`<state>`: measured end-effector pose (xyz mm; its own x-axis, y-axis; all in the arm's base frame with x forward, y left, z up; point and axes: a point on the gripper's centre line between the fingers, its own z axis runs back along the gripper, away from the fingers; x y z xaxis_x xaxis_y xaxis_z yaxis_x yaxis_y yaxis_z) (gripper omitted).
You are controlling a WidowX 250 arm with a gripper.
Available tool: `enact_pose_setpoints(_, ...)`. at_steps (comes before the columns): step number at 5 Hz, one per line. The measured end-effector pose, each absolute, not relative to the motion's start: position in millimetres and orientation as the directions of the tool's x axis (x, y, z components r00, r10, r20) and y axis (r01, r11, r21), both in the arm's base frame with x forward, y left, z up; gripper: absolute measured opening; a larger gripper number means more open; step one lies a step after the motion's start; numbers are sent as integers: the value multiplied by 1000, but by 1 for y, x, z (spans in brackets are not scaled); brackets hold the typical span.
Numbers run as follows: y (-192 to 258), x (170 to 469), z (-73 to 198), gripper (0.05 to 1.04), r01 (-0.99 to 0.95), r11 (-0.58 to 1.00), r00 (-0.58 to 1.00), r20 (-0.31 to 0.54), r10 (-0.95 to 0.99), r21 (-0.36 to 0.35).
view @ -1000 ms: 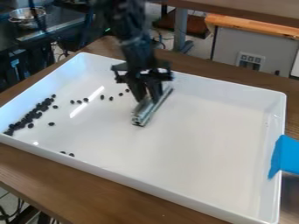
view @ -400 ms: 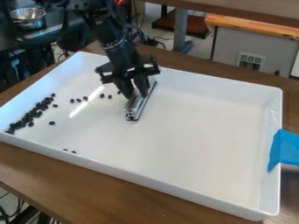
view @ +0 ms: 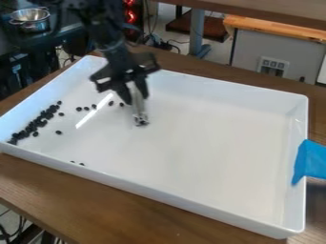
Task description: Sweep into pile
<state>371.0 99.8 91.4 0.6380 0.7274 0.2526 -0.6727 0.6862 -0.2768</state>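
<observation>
My gripper (view: 135,97) hangs over the back left part of the white tray (view: 210,220), shut on a silver metal bar (view: 139,114) that points toward the camera, low over the tray floor. Dark beans (view: 39,120) lie in a dense band along the tray's left wall. A few scattered beans (view: 86,108) form a loose row between that band and the bar. One bean (view: 58,132) lies just right of the band, and two more beans (view: 77,163) are near the front wall.
Blue tape (view: 310,162) covers part of the tray's right wall. The tray stands on a brown wooden table (view: 96,205). A metal bowl (view: 30,18) is on a dark surface at the upper left, beyond the table.
The gripper has moved left with the metal bar, which has turned to point more directly at the camera. The tray has shifted slightly left; the band of beans looks much the same.
</observation>
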Motion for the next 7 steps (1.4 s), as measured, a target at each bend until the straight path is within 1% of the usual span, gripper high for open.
enact_pose_setpoints(1, 127, 354, 92, 339, -778, 562, 524, 203, 827, -280)
enact_pose_setpoints(2, 139, 336, 95, 339, -806, 522, 494, 169, 853, -278)
enact_pose_setpoints(3, 146, 315, 98, 338, -792, 556, 525, 184, 831, -253)
enact_pose_setpoints(4, 153, 298, 103, 339, -711, 700, 656, 298, 693, -62)
enact_pose_setpoints(5, 152, 299, 104, 339, -629, 771, 746, 356, 562, 102)
enact_pose_setpoints(6, 137, 298, 111, 339, -553, 828, 803, 325, 500, 91)
enact_pose_setpoints(7, 91, 301, 141, 339, -433, 897, 838, 328, 437, -88)
